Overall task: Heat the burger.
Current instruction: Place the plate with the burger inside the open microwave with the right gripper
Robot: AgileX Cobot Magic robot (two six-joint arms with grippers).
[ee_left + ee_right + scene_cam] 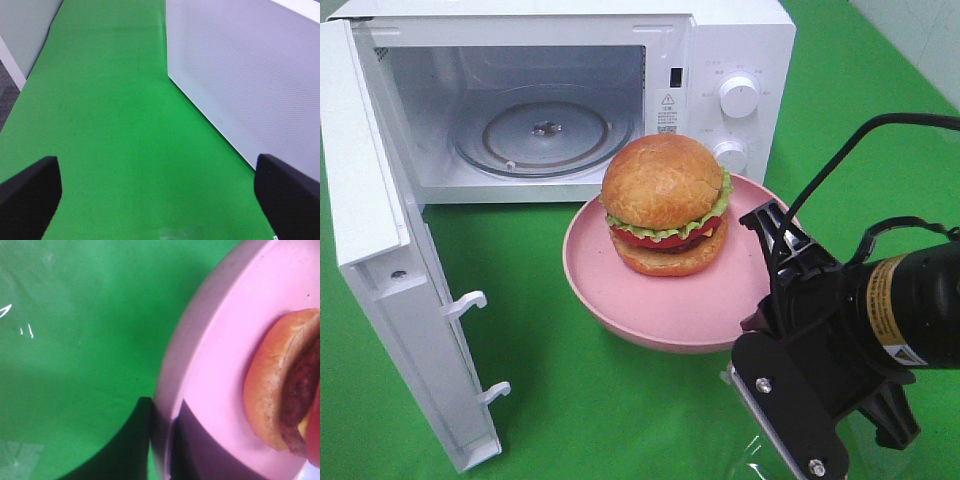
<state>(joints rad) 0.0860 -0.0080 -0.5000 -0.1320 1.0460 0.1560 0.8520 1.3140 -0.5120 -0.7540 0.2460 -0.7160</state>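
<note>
Burger (665,205) sits in the middle of a pink plate (620,300) held above the green-covered bench (570,400), just in front of the open cavity of the white microwave (740,50). The plate serves as the carrier, so the soft bun need not be squeezed. For that reason the right gripper (162,440) is clenched on the plate's rim at the side away from the oven, one finger above the lip and one below, as the right wrist view shows. The plate is raised off the bench. The microwave door (380,200) stands swung fully out to the left, leaving the glass turntable (540,130) bare and the way in unobstructed. The left gripper (160,200) is released, jaws wide and holding nothing, well above the bench beside a white dotted panel (250,75) that I take to be the door's outer face. I judge it is waiting there to shut the door once the plate is inside.
</note>
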